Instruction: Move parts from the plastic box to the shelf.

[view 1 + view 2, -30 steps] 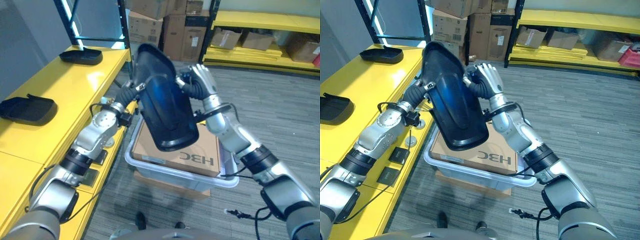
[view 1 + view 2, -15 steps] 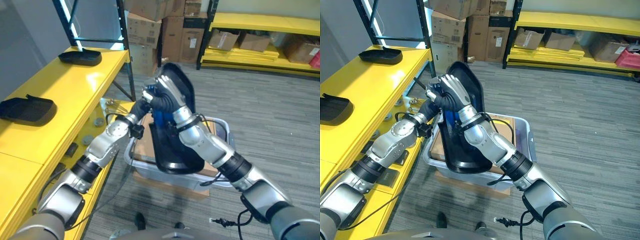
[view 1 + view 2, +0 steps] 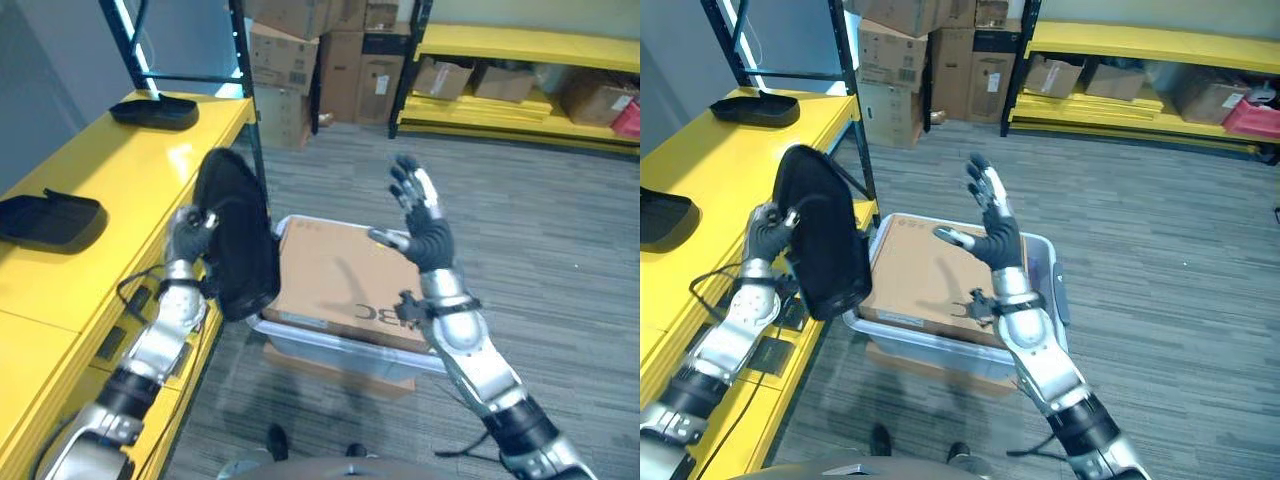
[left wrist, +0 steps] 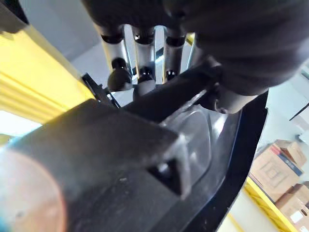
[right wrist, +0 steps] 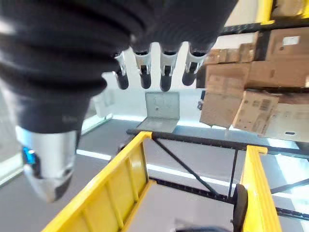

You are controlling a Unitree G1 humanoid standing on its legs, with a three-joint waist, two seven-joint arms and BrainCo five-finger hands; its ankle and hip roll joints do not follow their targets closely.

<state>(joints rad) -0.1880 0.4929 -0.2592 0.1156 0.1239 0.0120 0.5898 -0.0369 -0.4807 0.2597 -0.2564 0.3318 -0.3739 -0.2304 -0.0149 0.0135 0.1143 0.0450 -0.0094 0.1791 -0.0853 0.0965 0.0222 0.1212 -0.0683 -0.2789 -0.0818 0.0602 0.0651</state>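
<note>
A: Left eye view, and the left hand (image 3: pixel 188 232) has the big black part (image 3: pixel 238 238) all to itself, fingers curled around a rib on its near side, holding it up on edge just beside the plastic box (image 3: pixel 300 335), on the side toward the yellow shelf (image 3: pixel 120 190).

B: The left wrist view backs that up: fingers (image 4: pixel 137 72) wrapped over a dark bar of the part (image 4: pixel 145 159), close and tight. How far the thumb goes round, I can't make out.

A: The right hand (image 3: pixel 415 205) is up above the box, fingers straight and spread, palm turned toward the part, holding nothing. Its own wrist view shows the fingertips (image 5: pixel 145 77) in a loose row against the room.

B: Inside the box there's a flat cardboard box. Anything under it is hidden.

A: And the part's lower end overlaps the box's rim from here, so whether it touches the rim or hangs just clear, I can't tell.

B: On the shelf, well away from the box, two more black parts: one (image 3: pixel 50 218) closer to the robot and one (image 3: pixel 155 110) at the far end by the black upright (image 3: pixel 245 90).

A: The nearer one is cut off at the picture's edge in the right eye view (image 3: pixel 660 215).
</note>
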